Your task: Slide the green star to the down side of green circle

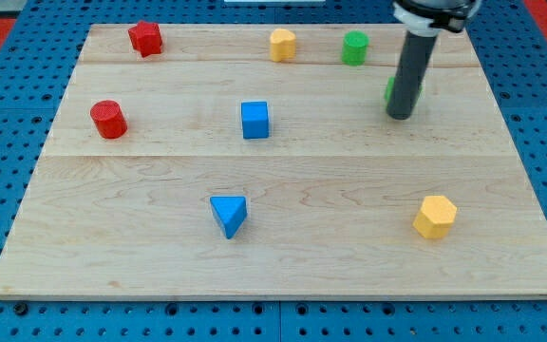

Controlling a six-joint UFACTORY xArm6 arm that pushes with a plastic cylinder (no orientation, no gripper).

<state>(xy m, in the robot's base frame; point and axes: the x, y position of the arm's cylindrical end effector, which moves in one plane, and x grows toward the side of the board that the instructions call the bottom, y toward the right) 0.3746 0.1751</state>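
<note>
The green circle [354, 47] stands near the top edge of the wooden board [283, 275], right of centre. The green star [389, 90] is mostly hidden behind my rod; only slivers of green show at the rod's left and right sides, down and to the right of the green circle. My tip [400, 116] rests on the board just at the bottom side of the green star, touching or nearly touching it.
A yellow block [282, 45] sits left of the green circle. A red star [145, 38] is at top left, a red cylinder [108, 119] at the left, a blue cube [254, 120] mid-board, a blue triangle [229, 215] lower centre, a yellow hexagon [435, 217] lower right.
</note>
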